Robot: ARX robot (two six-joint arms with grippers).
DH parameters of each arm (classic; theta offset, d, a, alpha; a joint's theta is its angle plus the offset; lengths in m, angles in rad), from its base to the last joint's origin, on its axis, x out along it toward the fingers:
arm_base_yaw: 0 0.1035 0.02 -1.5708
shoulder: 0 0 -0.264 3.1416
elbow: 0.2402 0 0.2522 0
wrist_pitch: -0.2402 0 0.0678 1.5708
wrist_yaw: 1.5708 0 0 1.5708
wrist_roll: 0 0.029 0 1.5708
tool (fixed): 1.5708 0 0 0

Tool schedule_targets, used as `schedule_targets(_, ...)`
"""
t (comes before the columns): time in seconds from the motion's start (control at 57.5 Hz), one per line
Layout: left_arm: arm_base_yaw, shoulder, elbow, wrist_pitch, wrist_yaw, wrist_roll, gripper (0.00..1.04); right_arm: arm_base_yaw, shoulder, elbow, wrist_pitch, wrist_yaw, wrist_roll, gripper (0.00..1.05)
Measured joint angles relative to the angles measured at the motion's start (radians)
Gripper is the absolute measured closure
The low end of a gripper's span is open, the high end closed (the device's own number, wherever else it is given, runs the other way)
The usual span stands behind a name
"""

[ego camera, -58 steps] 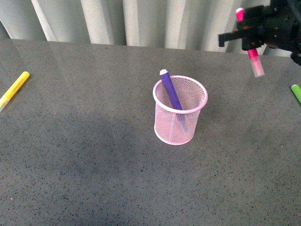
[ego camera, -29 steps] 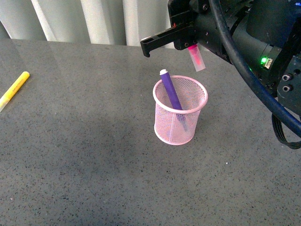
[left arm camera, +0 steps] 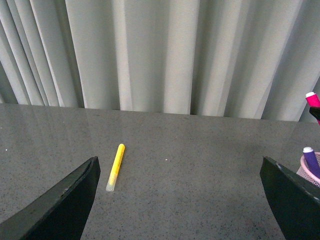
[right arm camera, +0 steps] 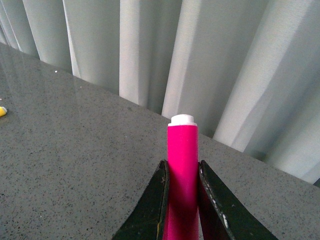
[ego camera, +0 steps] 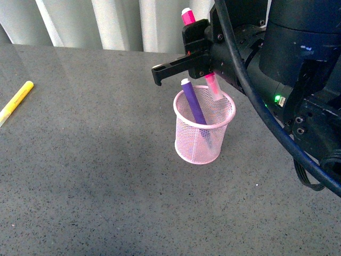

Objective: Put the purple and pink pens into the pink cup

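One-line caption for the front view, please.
Right tool lowers the pink pen cap-first into the pink cup, which already holds the purple pen; yellow marker lies far left.

- Right gripper (ego camera: 200,50) reaching in from the right, wrist high, fingers (right arm camera: 150,210) clamped on both sides of the pink pen (right arm camera: 182,170).
- Left gripper (left arm camera: 180,200) spread wide, holding nothing, high over the table.
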Motion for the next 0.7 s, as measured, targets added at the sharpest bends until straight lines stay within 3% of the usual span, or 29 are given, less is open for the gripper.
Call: schedule_targets(0.695, 0.000, 0.000, 0.000, 0.000, 0.000, 0.000, 0.07, 0.006, 0.015, -0.033, 0.013, 0.006, 0.044, 0.93)
